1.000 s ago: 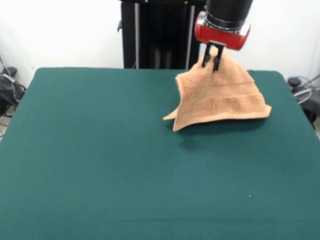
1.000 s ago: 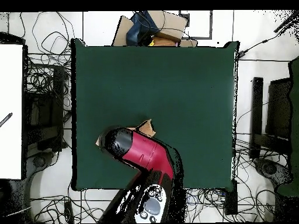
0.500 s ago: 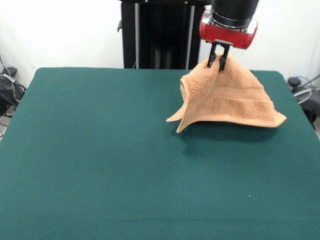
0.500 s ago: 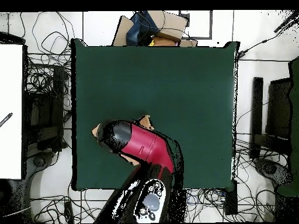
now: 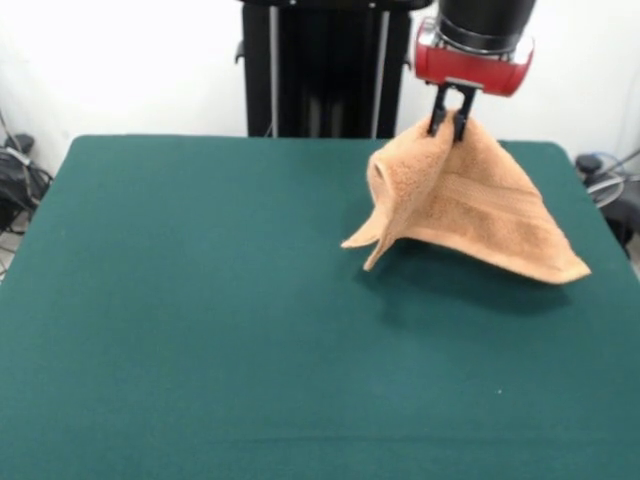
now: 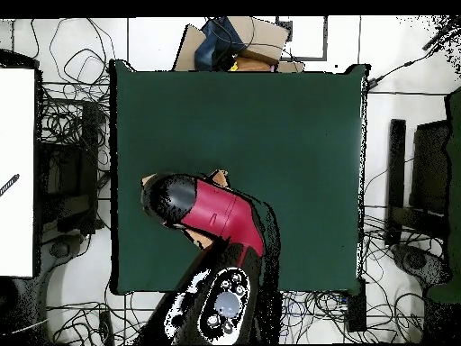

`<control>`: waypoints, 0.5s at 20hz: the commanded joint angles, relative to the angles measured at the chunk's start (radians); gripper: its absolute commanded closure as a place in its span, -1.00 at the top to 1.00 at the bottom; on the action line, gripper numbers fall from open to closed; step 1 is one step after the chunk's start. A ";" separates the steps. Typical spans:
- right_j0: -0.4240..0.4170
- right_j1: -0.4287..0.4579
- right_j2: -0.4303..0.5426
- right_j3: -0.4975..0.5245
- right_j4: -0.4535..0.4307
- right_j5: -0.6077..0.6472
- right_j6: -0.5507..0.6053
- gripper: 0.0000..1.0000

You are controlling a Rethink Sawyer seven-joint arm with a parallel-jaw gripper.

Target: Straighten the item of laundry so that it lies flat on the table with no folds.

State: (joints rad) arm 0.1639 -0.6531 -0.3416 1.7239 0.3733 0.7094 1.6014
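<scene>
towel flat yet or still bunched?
Still bunched. The towel hangs tent-like from the tool, which is shut on its peak, with a fold down its left side; only its lower edges look to reach the table.

Tangled cables (image 6: 67, 126) cover the floor; cardboard (image 6: 194, 47) lies beyond the table.

Robotics lab, cable tangles (image 6: 67, 126) on floor, green-topped table (image 6: 270, 135)

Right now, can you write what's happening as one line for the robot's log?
gripper: shut on towel | towel: peak lifted, draped like a tent, folded | table: towel's lower edges near it | flat: not yet
</scene>
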 commanded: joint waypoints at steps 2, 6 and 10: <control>0.015 0.023 0.014 -0.067 -0.065 0.116 0.199 -1.00; 0.030 0.035 0.002 -0.099 -0.072 0.111 0.204 -1.00; 0.043 0.045 -0.002 -0.130 -0.069 0.132 0.216 -1.00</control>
State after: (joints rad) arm 0.1892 -0.6339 -0.3654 1.6549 0.3643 0.7487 1.6014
